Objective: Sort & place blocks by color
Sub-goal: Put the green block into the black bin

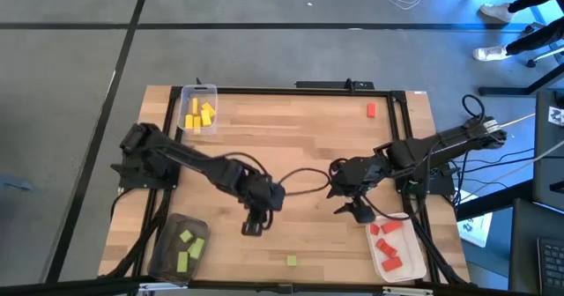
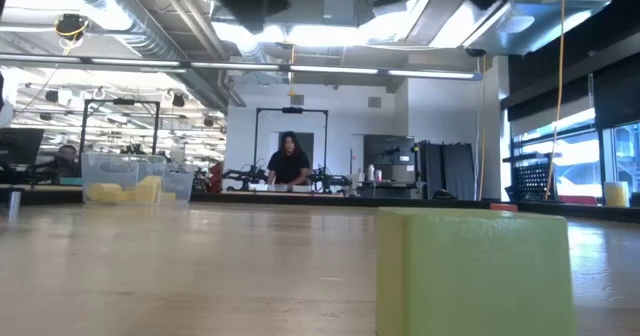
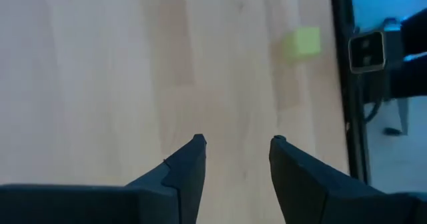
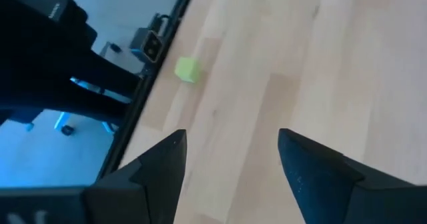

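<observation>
Overhead, the wooden table [image 1: 291,146] carries three trays. A clear tray [image 1: 197,107] at the far left holds yellow blocks [image 1: 197,116], about four, piled so the count is uncertain. A dark tray [image 1: 179,247] at the near left holds three green blocks [image 1: 190,247], their long axes running roughly near-to-far with a slight tilt. A white tray [image 1: 397,251] at the near right holds about five red blocks [image 1: 387,241] lying at mixed angles.

Two blocks lie loose on the table: one red block [image 1: 371,110] at the far right, long axis near-to-far, and one green block [image 1: 291,261] at the near edge, between the dark and white trays; it looks almost square, so its long axis cannot be told.

Both arms reach toward the table's middle. The left gripper [image 3: 235,144] hovers over bare wood with its fingers spread and nothing between them; the loose green block [image 3: 301,43] lies well ahead of it. The right gripper [image 4: 230,137], just beside the white tray's far edge, is likewise spread wide and empty.

Only the low view shows the loose green block [image 2: 472,269] filling the foreground, with the clear tray [image 2: 124,177] far behind and a person [image 2: 289,162] in the room beyond.
</observation>
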You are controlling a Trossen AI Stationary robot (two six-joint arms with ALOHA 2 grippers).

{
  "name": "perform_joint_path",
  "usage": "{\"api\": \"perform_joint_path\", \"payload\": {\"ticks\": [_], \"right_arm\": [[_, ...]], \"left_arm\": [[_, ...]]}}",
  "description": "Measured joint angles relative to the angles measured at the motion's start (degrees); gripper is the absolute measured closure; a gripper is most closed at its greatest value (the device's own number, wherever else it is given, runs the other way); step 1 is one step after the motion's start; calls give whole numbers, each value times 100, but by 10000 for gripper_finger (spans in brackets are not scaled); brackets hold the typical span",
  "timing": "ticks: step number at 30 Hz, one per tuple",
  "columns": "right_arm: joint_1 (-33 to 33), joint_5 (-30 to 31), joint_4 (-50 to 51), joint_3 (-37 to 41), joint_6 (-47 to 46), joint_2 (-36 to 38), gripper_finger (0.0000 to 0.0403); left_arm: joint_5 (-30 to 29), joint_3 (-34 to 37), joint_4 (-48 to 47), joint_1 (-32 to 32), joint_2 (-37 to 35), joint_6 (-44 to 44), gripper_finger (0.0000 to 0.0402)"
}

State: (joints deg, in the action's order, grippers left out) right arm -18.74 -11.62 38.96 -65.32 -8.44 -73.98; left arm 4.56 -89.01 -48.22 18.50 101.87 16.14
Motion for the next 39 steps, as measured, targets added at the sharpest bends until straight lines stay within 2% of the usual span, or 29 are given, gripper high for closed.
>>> {"api": "perform_joint_path", "payload": {"ticks": [5, 10, 14, 19, 30, 35, 39], "right_arm": [[-188, 75, -110, 0, 16, 271, 166], [-437, 725, -171, 0, -61, 761, 166], [-550, 1153, -187, 0, -202, 1125, 166], [-575, 1266, -254, 0, -197, 1422, 166], [-573, 1917, 7, 0, -188, 1769, 166], [-588, 1911, 149, 0, -193, 1875, 166], [-654, 1913, 331, 0, -182, 1990, 166]], "left_arm": [[-404, 0, 428, 361, 289, 358, 249], [-1009, 0, 765, 733, 364, 653, 249], [-1192, -11, 1251, 921, 460, 903, 249], [-1467, -7, 1599, 1106, 770, 926, 249], [-1251, 2, 2612, 1217, 1292, 948, 249], [-1290, -17, 2961, 1222, 1445, 1106, 249], [-1253, 11, 2853, 1288, 1537, 1419, 249]]}}
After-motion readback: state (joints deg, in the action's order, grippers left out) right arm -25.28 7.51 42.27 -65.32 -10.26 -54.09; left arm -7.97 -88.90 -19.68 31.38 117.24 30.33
